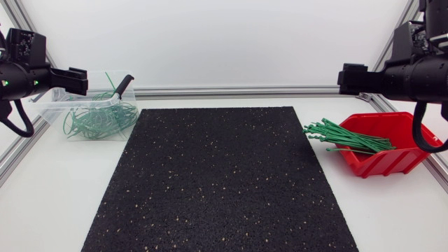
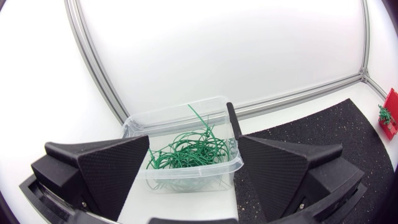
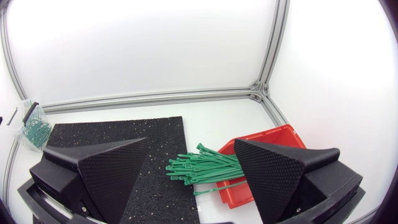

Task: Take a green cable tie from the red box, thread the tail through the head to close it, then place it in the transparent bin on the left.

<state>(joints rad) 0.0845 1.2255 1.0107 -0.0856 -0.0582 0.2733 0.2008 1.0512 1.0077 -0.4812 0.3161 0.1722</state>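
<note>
Green cable ties (image 1: 348, 137) lie bundled in the red box (image 1: 399, 159) at three o'clock of the black mat (image 1: 217, 182), heads spilling over its rim, while looped ties (image 1: 98, 120) already heap in the transparent bin (image 1: 49, 105) at ten o'clock. The left gripper (image 2: 194, 142) and right gripper (image 3: 191, 144) both hang spread wide and empty, so I judge this round unstarted: picking, threading and dropping are all left to do. The crowded bundle may make singling one tie out awkward, and a black handle sits on the bin's right rim
</note>
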